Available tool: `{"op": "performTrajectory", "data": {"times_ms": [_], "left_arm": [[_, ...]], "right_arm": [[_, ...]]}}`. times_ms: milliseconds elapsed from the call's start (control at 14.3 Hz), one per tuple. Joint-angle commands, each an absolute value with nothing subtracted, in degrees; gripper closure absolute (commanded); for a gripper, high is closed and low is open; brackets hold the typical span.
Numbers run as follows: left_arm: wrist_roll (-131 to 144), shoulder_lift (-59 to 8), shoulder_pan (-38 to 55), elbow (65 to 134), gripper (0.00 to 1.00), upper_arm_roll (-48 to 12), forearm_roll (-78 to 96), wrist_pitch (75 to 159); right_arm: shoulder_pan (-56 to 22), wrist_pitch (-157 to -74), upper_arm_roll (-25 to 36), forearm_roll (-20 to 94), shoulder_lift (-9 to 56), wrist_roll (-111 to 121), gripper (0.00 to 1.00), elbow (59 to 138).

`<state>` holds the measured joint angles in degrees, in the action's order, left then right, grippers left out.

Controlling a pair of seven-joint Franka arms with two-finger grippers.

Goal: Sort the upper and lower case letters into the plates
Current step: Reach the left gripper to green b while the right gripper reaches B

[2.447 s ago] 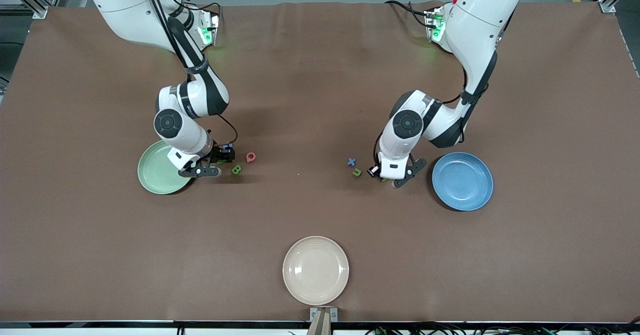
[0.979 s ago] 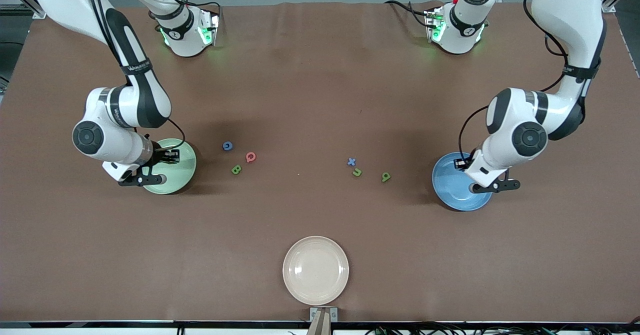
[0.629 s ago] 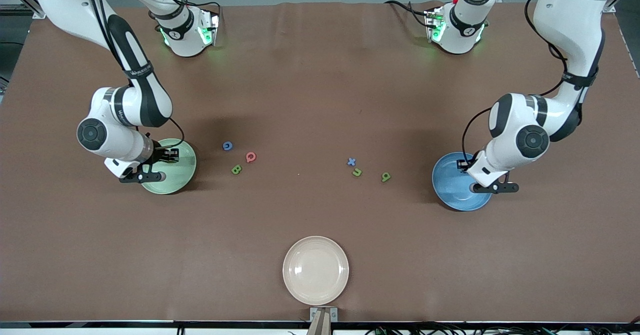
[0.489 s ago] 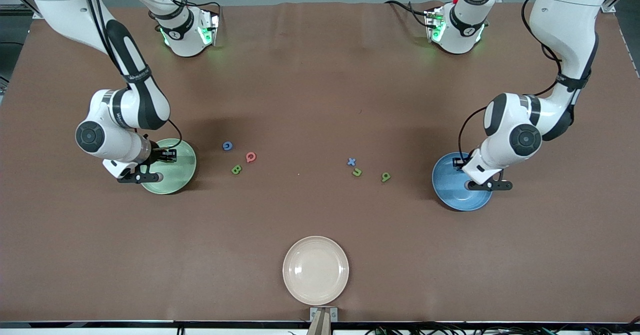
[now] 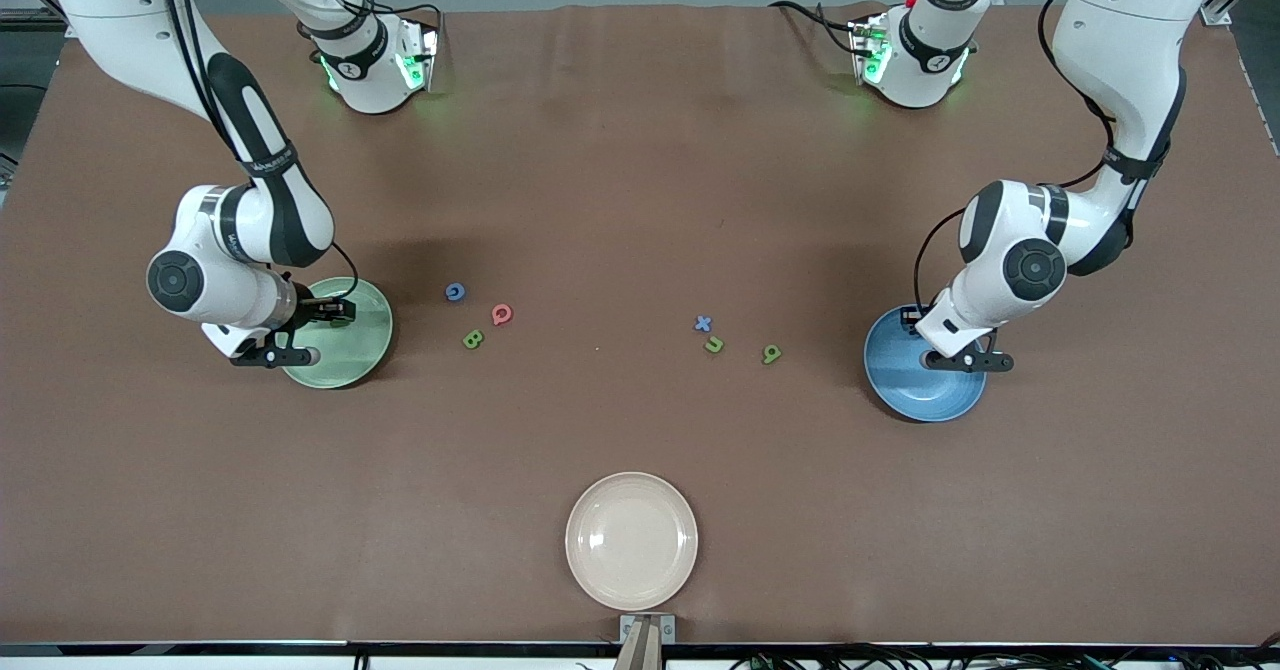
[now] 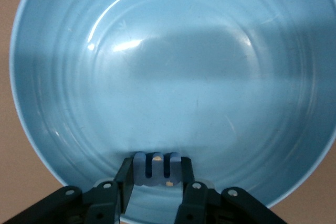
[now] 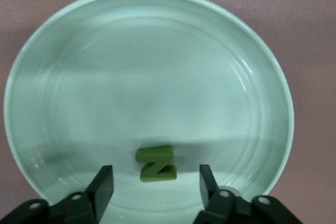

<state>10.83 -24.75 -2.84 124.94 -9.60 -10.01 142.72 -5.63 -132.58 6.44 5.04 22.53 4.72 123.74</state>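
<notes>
Over the pale green plate (image 5: 352,352), toward the right arm's end of the table, my right gripper (image 7: 155,176) is open. A green letter Z (image 7: 155,163) lies in the green plate (image 7: 157,66) between the fingers, touching neither. My left gripper (image 6: 156,176) hangs low over the blue plate (image 5: 905,390), shut on a blue three-pronged letter like an m (image 6: 156,168). The blue plate (image 6: 173,66) holds nothing else that I can see. Loose on the table between the plates lie a blue c (image 5: 455,292), a red Q (image 5: 501,314), a green B (image 5: 473,339), a blue x (image 5: 703,324), a green u (image 5: 714,345) and a green g (image 5: 771,354).
A cream-beige plate (image 5: 631,540) with nothing in it sits at the table's edge nearest the front camera, midway between the arms. The brown table cover (image 5: 640,150) stretches bare toward the robots' bases.
My right gripper has opened over the green plate and let go of the green Z. The left arm has moved out over the blue plate, its grip on the blue letter unchanged.
</notes>
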Motion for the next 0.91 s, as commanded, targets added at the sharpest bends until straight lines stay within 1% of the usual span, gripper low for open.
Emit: {"op": "performTrajectory", "data": {"times_ms": [0,70,140,210,350,489,699,839], "left_arm": [[10.1,-23.2,-3.3,125.9,0.39,-9.8,-11.1,143.8],[10.1,-22.8,-3.3,125.5,0.15,-9.9,-11.1,143.4],[10.2,-21.8,-2.9,125.1,0.08,-9.9,-11.0,141.7],[10.3,-21.4,-2.8,123.5,0.04,-10.6,-11.0,139.0],[12.0,-21.1,-3.2,119.4,0.01,-13.5,-10.1,133.1],[18.3,-21.6,-2.7,115.3,0.01,-15.6,-9.1,129.1],[34.2,-24.1,-0.8,110.5,0.01,-18.5,-8.2,128.8],[46.4,-26.6,2.3,107.3,0.01,-18.8,-8.3,128.8]], "right_arm": [[-5.9,-125.3,5.2,5.2,20.0,3.0,0.00,119.8],[-6.9,-124.2,5.1,5.4,20.0,0.4,0.00,118.8],[-8.6,-124.3,5.1,5.6,20.0,-3.5,0.00,118.3],[-10.6,-124.6,5.1,5.6,20.1,-7.0,0.00,117.9],[-14.5,-124.9,5.1,6.6,20.5,-14.8,0.00,116.8],[-17.8,-127.1,5.2,10.3,20.7,-21.9,0.00,116.3],[-22.1,-132.5,5.2,11.2,22.4,-33.4,0.00,116.5],[-25.8,-136.7,5.3,11.2,24.4,-41.6,0.00,116.5]]}}
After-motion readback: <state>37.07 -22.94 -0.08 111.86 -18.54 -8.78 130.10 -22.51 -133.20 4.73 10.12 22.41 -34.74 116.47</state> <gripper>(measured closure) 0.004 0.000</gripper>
